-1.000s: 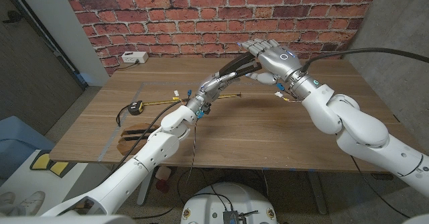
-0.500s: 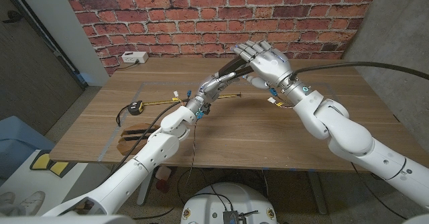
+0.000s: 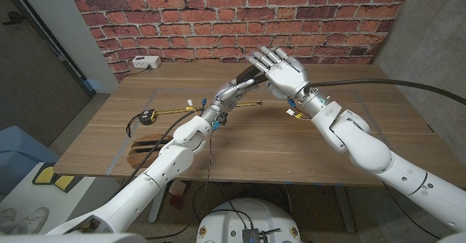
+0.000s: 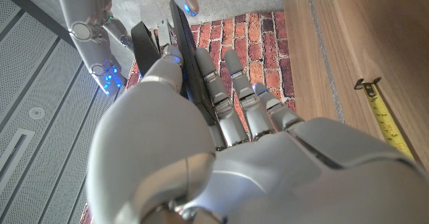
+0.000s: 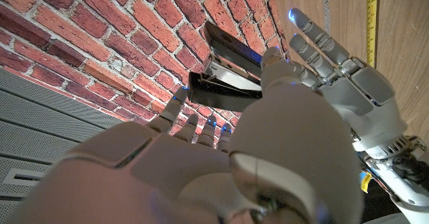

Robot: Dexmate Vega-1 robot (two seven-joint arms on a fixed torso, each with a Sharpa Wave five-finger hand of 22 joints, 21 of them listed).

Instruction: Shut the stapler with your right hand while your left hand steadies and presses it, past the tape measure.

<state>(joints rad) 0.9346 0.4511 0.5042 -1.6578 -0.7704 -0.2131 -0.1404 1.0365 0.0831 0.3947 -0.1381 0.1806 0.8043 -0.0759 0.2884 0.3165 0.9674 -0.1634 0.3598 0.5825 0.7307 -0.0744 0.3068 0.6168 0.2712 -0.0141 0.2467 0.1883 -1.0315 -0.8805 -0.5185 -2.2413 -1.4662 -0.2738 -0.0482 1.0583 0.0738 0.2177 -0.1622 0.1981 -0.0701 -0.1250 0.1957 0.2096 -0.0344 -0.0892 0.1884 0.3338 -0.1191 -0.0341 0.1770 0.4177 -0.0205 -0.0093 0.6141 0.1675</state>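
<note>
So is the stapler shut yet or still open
Still open. In the right wrist view the stapler shows its top arm lifted away from the metal channel, a clear gap between them. The left robot hand grips it.

Both arms were glossy white, built of rounded segments. The left hand (image 3: 234, 90) and right hand (image 3: 280, 70) were silver-grey metal with small blue lights at the fingertips. A thick black cable (image 3: 408, 86) ran along the right arm.

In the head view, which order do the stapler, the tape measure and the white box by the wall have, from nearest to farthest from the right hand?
1. stapler, beside the right hand.
2. tape measure, on the table's left side.
3. white box, far left by the brick wall.
</note>
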